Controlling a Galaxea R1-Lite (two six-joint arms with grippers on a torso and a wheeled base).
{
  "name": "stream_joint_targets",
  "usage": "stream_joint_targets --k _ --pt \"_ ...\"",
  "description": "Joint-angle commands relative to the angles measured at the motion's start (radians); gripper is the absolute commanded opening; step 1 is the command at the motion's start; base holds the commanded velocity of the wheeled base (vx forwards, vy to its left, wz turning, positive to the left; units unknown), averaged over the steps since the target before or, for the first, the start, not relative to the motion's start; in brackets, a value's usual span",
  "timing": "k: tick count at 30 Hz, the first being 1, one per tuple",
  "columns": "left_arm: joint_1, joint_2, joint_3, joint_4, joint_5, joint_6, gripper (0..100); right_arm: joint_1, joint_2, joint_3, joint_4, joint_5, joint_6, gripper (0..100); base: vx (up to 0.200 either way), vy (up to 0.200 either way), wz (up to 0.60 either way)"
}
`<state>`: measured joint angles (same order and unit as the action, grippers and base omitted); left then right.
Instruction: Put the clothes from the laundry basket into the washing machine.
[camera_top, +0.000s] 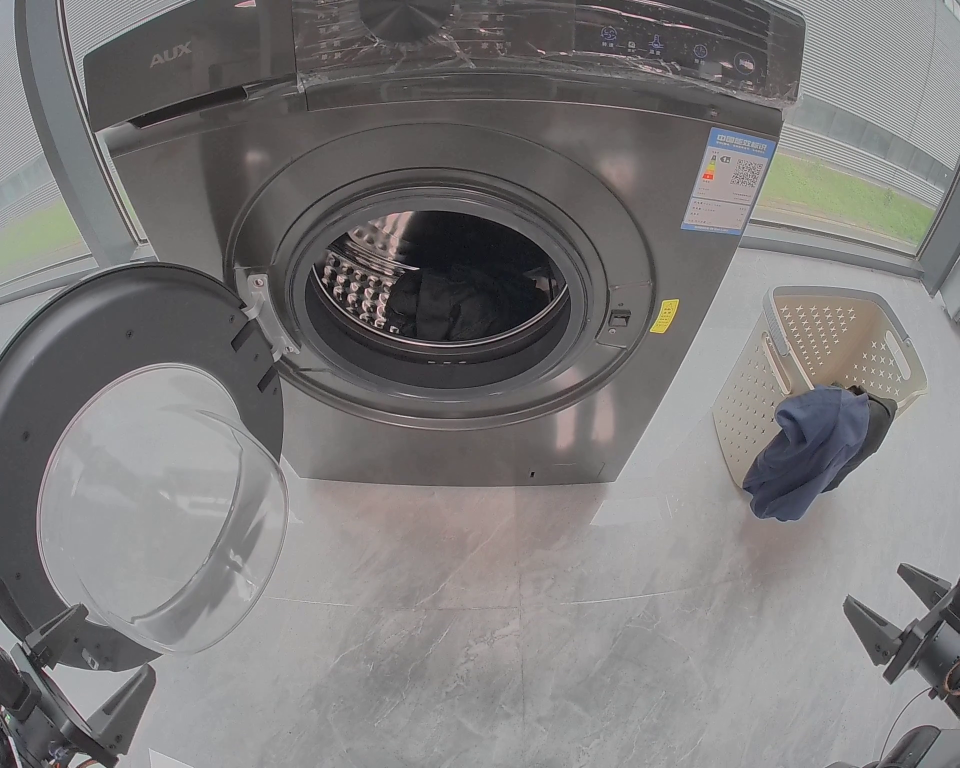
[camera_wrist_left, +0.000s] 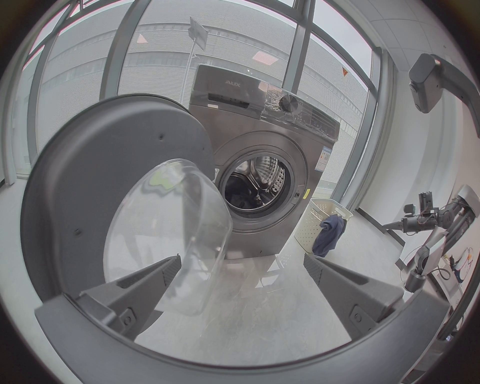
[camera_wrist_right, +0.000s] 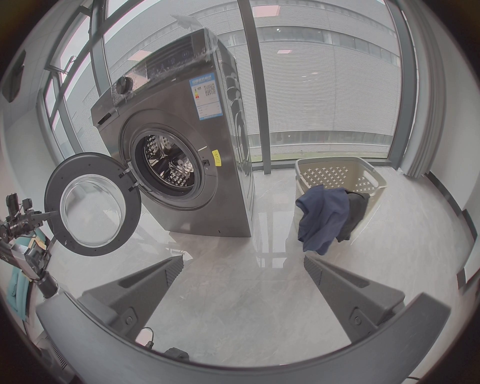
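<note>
The washing machine (camera_top: 640, 200) stands with its door (camera_top: 120, 320) swung fully open, and some dark clothes (camera_top: 460, 305) lie already in the drum. The laundry basket (camera_top: 830, 292) stands on the floor (camera_top: 500, 620), near the machine on the robot's right. A blue garment (camera_top: 810, 450) hangs over its front rim, down the outside, and a dark garment (camera_top: 880, 415) lies just beside it.

The left gripper (camera_top: 90, 670) and the right gripper (camera_top: 900, 605) are both low and near the robot. Their jaws are spread wide and hold nothing.

The basket looks light, so a sideways pull on the blue garment could probably tip or slide it. The dark garment may be dragged along and fall on the floor. A long hanging cloth may also catch at the drum opening. The left gripper is close to the door and could knock it.
</note>
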<state>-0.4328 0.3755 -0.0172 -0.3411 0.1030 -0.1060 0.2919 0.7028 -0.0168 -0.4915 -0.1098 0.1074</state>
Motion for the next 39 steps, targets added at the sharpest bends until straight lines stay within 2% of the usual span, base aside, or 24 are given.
stream_joint_targets --k 1,7,9,11,13,15,16,17,20,21,22,24,25,27,28,30,32,34,36,39 --pt "0.097 -0.213 0.017 0.103 -0.04 0.0 100 -0.074 -0.313 0.017 0.154 0.012 -0.008 100 0.0 0.0 0.0" --pt "0.187 -0.285 0.017 0.168 -0.029 0.006 100 -0.105 -0.437 0.017 0.26 0.013 -0.011 100 0.0 0.0 0.0" --pt "0.192 -0.285 0.017 0.198 -0.011 0.012 100 -0.126 -0.462 0.017 0.284 0.015 -0.012 100 0.0 -0.2 0.0" --pt "0.192 -0.285 0.017 0.218 0.018 0.006 100 -0.148 -0.499 0.017 0.314 0.021 -0.012 100 0.0 -0.2 0.0" --pt "0.201 -0.285 0.017 0.223 0.021 0.002 100 -0.158 -0.537 0.017 0.341 0.027 -0.012 100 0.0 -0.2 0.0" --pt "0.216 -0.283 0.017 0.226 0.02 0.015 100 -0.168 -0.588 0.017 0.393 0.035 -0.014 100 0.0 -0.2 0.0" --pt "0.243 -0.282 0.017 0.226 0.015 0.025 100 -0.171 -0.611 0.017 0.433 0.038 -0.009 100 0.0 -0.2 0.0" --pt "0.279 -0.282 0.017 0.226 0.007 0.046 100 -0.172 -0.614 0.015 0.444 0.041 -0.006 100 0.0 0.0 0.0" --pt "0.353 -0.285 0.017 0.243 -0.016 0.149 100 -0.172 -0.612 0.017 0.435 0.03 -0.006 100 0.0 0.0 0.0" --pt "0.365 -0.287 0.017 0.261 -0.019 0.154 100 -0.174 -0.612 0.017 0.435 0.027 -0.009 100 0.0 0.0 0.0" --pt "0.37 -0.288 0.017 0.269 -0.017 0.154 100 -0.174 -0.612 0.017 0.438 0.024 -0.012 100 0.0 0.0 0.0" --pt "0.368 -0.288 0.017 0.271 -0.016 0.134 100 -0.178 -0.612 0.015 0.439 0.009 -0.014 100 0.0 0.0 0.0" --pt "0.368 -0.288 0.017 0.272 -0.008 0.117 100 -0.194 -0.612 0.015 0.439 -0.005 -0.015 100 0.0 0.0 0.0" --pt "0.368 -0.288 0.017 0.287 -0.003 0.103 100 -0.247 -0.62 0.011 0.441 0.004 -0.02 100 0.0 0.0 0.0" --pt "0.368 -0.288 0.017 0.289 -0.002 0.098 100 -0.274 -0.623 0.008 0.442 0.018 -0.028 100 0.0 0.0 0.0" --pt "0.37 -0.288 0.017 0.292 -0.016 0.094 100 -0.32 -0.644 0.014 0.444 0.076 -0.045 100 0.0 0.0 0.0" --pt "0.37 -0.288 0.017 0.292 -0.028 0.089 100 -0.318 -0.66 0.014 0.447 0.114 -0.048 100 0.0 0.0 0.0" --pt "0.37 -0.287 0.017 0.335 -0.065 0.081 100 -0.32 -0.66 0.017 0.456 0.088 -0.055 100 0.0 0.0 0.0" --pt "0.37 -0.288 0.011 0.361 -0.072 0.078 100 -0.316 -0.661 0.015 0.488 0.064 -0.06 100 0.0 0.0 0.0" --pt "0.371 -0.288 0.017 0.338 -0.069 0.084 100 -0.318 -0.66 0.015 0.484 0.067 -0.061 100 0.0 0.0 0.0"
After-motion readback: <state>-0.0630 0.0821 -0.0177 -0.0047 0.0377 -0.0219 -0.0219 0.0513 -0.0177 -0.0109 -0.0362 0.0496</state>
